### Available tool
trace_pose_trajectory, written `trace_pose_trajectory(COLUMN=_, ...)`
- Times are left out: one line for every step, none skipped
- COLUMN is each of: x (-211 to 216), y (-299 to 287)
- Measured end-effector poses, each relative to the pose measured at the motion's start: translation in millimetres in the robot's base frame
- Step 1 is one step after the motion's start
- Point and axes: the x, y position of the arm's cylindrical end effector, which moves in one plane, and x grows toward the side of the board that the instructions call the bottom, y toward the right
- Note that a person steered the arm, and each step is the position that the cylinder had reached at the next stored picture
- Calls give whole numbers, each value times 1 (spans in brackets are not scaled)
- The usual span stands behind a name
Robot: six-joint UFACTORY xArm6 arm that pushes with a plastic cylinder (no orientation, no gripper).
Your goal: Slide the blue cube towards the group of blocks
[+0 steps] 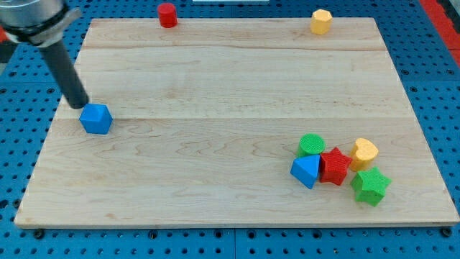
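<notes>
The blue cube [95,119] sits near the left edge of the wooden board [215,93]. My tip [79,106] is just up and left of the cube, touching or nearly touching its upper left corner. The group of blocks lies at the lower right: a green cylinder [311,145], a blue triangular block [306,170], a red star [335,165], a yellow heart-shaped block [364,152] and a green star [371,186], packed close together.
A red cylinder [167,15] stands at the board's top edge, left of centre. A yellow hexagonal block [321,21] stands at the top edge toward the right. A blue perforated surface [21,129] surrounds the board.
</notes>
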Motion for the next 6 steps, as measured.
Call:
trace_pose_trajectory(x=15, y=-2)
trace_pose_trajectory(x=31, y=58)
trace_pose_trajectory(x=51, y=126)
trace_pose_trajectory(x=78, y=110)
trace_pose_trajectory(x=88, y=133)
trace_pose_trajectory(x=88, y=203)
